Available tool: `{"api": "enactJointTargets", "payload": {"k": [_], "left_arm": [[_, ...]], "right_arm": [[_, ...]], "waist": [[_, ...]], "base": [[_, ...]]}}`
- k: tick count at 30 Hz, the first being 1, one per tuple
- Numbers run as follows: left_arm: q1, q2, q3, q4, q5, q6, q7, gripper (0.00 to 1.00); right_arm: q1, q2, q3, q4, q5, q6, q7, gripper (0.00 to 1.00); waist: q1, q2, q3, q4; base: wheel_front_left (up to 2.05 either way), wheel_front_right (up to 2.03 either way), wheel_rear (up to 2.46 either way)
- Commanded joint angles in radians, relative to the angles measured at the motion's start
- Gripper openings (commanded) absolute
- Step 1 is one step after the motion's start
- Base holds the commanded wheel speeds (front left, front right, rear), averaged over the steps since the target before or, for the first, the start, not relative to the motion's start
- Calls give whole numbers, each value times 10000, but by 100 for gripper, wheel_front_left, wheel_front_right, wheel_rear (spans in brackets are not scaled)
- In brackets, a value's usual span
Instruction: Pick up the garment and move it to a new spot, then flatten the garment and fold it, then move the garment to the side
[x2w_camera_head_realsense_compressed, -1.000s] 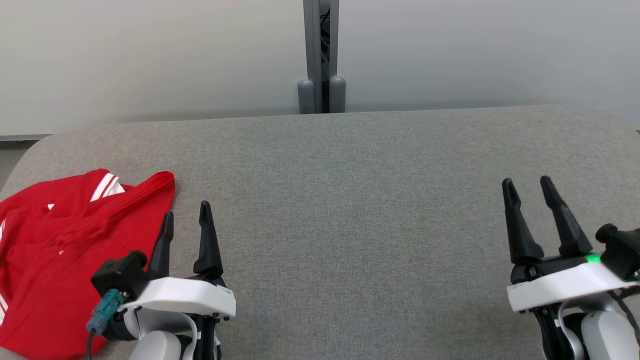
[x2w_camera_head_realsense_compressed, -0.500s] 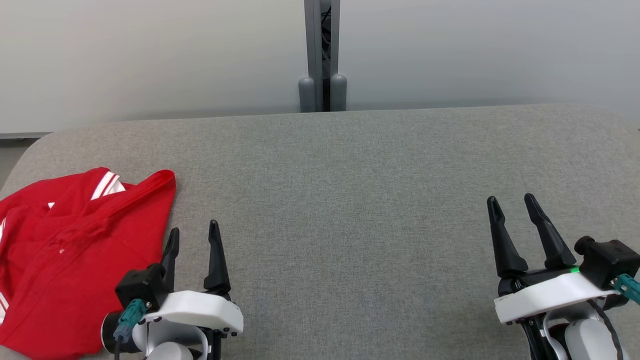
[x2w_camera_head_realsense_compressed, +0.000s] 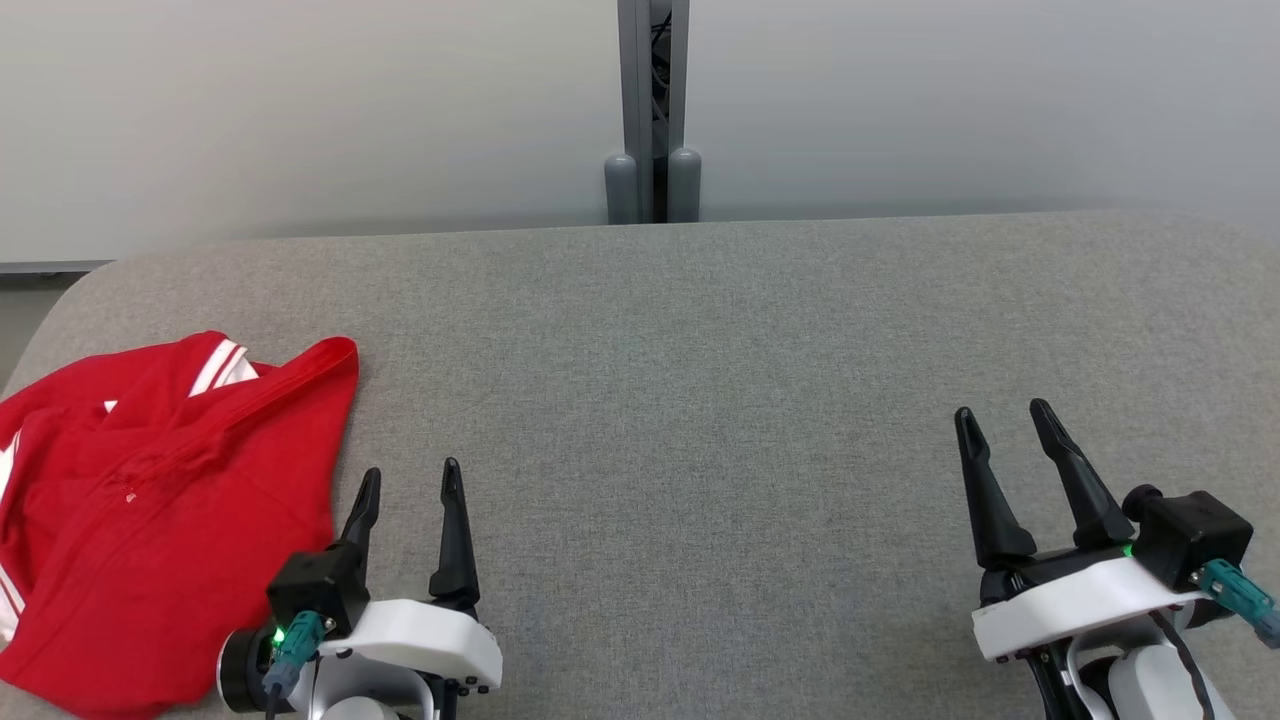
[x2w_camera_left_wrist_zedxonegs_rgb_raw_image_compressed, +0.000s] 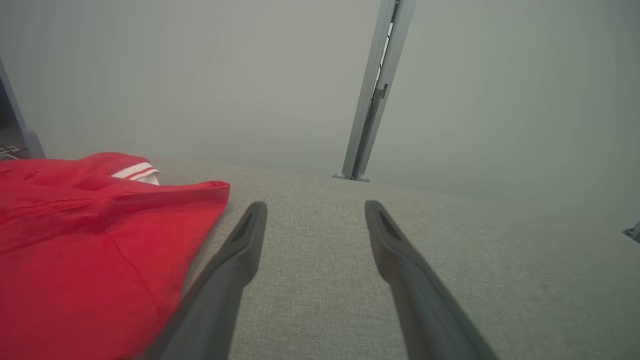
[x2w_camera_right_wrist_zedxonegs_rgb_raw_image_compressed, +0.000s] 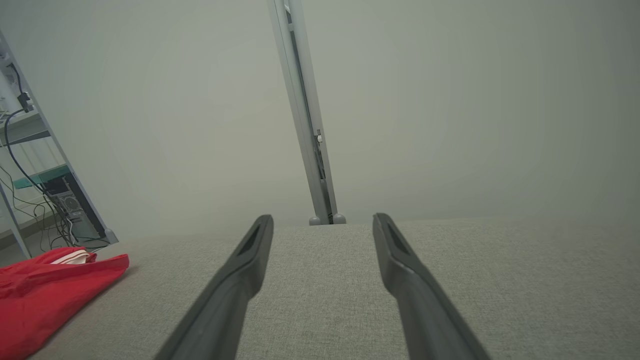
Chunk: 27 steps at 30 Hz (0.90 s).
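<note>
Grippers sit nearest us: left gripper (x2w_camera_head_realsense_compressed: 411, 467) lower left, right gripper (x2w_camera_head_realsense_compressed: 1001, 408) lower right of the head view, both with fingers spread. Beside the left one, at the left edge, the red garment (x2w_camera_head_realsense_compressed: 150, 500) lies rumpled on the grey surface (x2w_camera_head_realsense_compressed: 700, 400); a post (x2w_camera_head_realsense_compressed: 653, 100) stands top centre.

No readable text, labels or numbers

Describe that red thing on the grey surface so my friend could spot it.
Start with the wide grey fabric surface. At its left end, beside the left gripper, lies the garment. Its bright red cloth with white stripes stands out from the plain grey around it.
</note>
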<state>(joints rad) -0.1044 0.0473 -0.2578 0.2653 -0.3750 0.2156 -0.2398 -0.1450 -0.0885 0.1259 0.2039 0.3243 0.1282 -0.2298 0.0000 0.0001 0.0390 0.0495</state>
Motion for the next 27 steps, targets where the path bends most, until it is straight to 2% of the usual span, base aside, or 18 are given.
{"api": "enactJointTargets", "payload": {"k": [1,13,27], "left_arm": [[123,45,-26,-36,195,42,-83,100],[207,53,-150,-49,959,83,-270,100],[118,50,-211,-106,789,40,-247,100]], "right_arm": [[-94,-11,15,-23,-197,41,-129,100],[-40,35,115,5,-824,35,-388,100],[73,95,-90,-83,-869,36,-375,100]], "waist": [[0,-1,-5,6],[0,-1,-24,34],[0,-1,51,199]], "base": [[0,0,0],[0,0,0],[0,0,0]]}}
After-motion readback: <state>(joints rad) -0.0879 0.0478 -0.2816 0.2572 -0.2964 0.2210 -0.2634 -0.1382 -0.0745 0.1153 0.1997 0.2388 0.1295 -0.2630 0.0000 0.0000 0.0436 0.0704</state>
